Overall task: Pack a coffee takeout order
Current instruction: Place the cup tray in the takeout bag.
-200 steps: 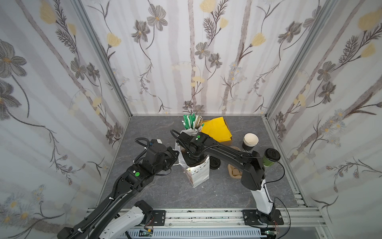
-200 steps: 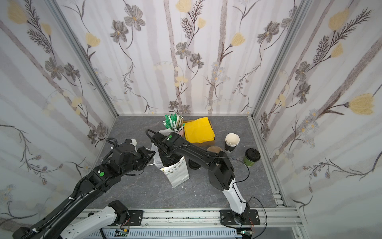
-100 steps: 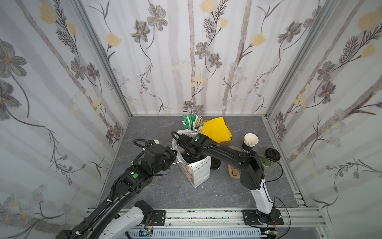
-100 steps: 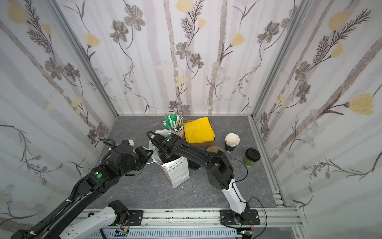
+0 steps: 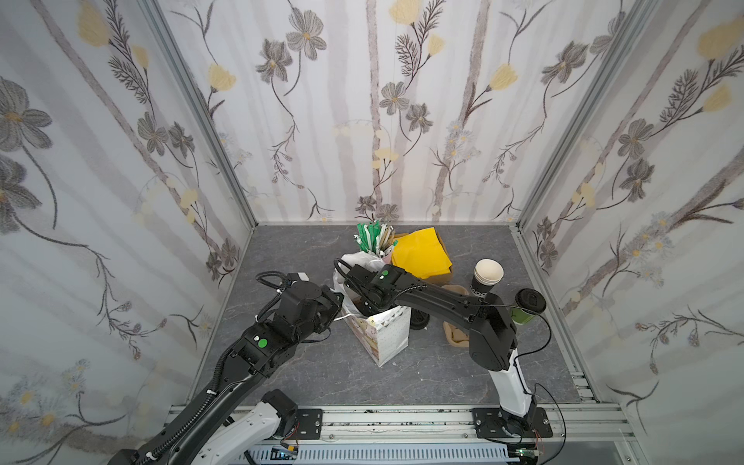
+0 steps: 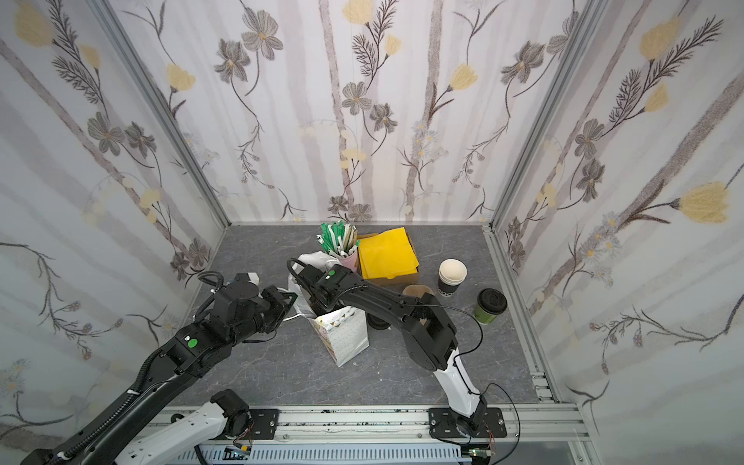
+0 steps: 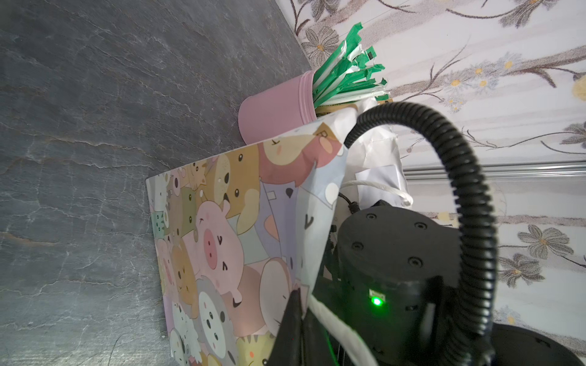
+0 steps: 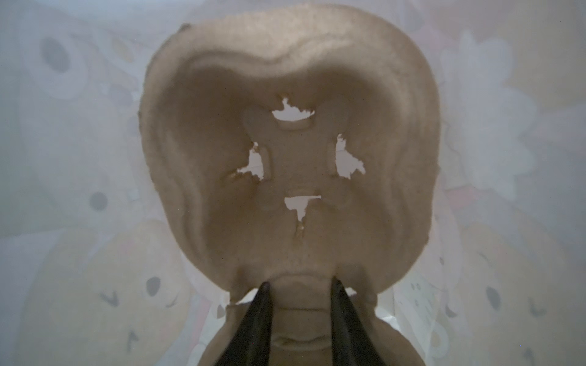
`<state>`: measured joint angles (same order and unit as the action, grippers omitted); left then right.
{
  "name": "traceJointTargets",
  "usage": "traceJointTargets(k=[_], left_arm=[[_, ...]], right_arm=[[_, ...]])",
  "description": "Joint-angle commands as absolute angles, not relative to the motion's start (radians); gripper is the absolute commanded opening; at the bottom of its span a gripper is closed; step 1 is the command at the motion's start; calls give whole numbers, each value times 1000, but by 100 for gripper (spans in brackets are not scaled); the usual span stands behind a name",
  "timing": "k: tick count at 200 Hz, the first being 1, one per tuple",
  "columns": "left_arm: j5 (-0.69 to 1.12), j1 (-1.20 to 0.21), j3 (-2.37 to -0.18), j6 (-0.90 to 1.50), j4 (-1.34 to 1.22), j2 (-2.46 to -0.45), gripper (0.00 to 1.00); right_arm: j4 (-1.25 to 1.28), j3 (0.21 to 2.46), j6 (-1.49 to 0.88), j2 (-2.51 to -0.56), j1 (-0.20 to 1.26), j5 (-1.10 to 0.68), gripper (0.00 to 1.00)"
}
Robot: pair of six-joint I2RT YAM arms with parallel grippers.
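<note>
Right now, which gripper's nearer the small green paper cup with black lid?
Right. Right gripper is in the patterned paper bag, apart from the cup; left gripper pinches the bag's farther rim.

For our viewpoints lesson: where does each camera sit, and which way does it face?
Top views: overhead, looking down on the table; left arm and right arm show.
Left wrist: beside the gift bag, facing its outside; left gripper shows.
Right wrist: inside the bag, facing the pulp carrier; right gripper shows.
Shared: the bag, everywhere.
</note>
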<state>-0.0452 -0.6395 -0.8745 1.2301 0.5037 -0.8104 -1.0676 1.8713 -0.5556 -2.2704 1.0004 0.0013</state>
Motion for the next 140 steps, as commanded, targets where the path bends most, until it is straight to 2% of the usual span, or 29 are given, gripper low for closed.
traceJointTargets(k=[1, 140], left_arm=[[-68, -638, -869, 1235, 493, -807, 0], [-78, -639, -871, 1242, 497, -799, 0]], right_arm=[[-1040, 1855, -551, -2275, 1002, -12, 30], [-969, 1755, -545, -2286, 999, -47, 33]])
